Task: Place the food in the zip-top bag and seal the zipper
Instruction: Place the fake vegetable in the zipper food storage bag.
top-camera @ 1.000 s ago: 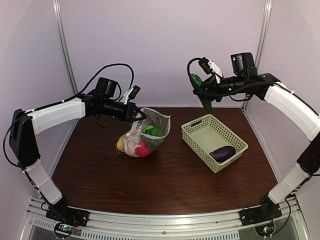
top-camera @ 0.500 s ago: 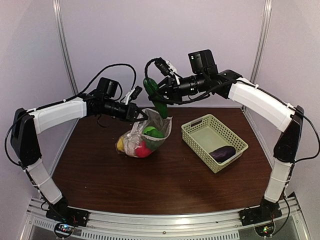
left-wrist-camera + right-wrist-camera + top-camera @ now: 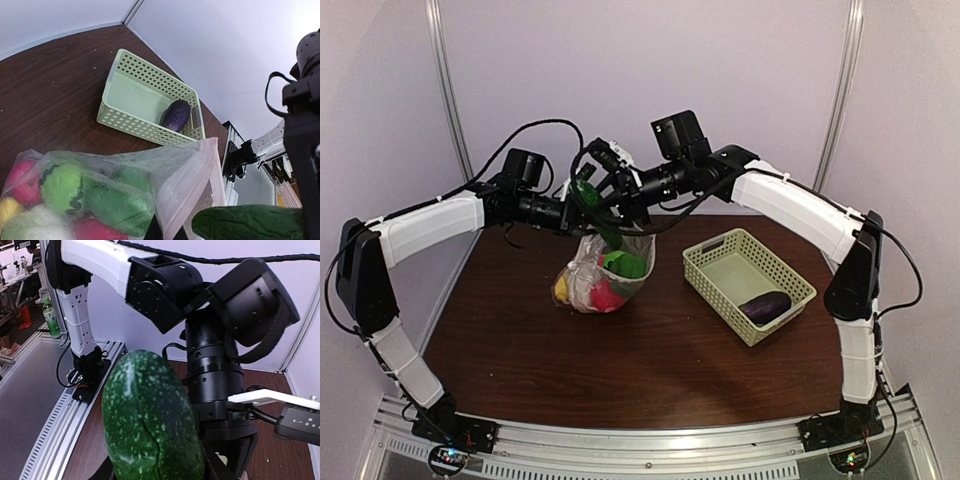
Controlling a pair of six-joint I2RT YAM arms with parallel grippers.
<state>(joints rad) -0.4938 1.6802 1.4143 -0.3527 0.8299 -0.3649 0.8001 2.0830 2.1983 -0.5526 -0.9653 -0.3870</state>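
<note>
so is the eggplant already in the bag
No, the purple eggplant lies in the green basket, apart from the zip-top bag.

One fixed high camera, two close wrist cameras.
The top view looks down from behind the arm bases (image 3: 455, 432) over the bench (image 3: 650, 370); the left wrist view sits close over the zip-top bag (image 3: 185, 165), facing the basket (image 3: 135, 120); the right wrist view hugs the cucumber (image 3: 150, 425), which all three share.

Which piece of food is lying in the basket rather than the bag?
The purple eggplant, alone in the green lattice basket; the cucumber is held aloft and the other pieces sit inside the clear bag.
</note>
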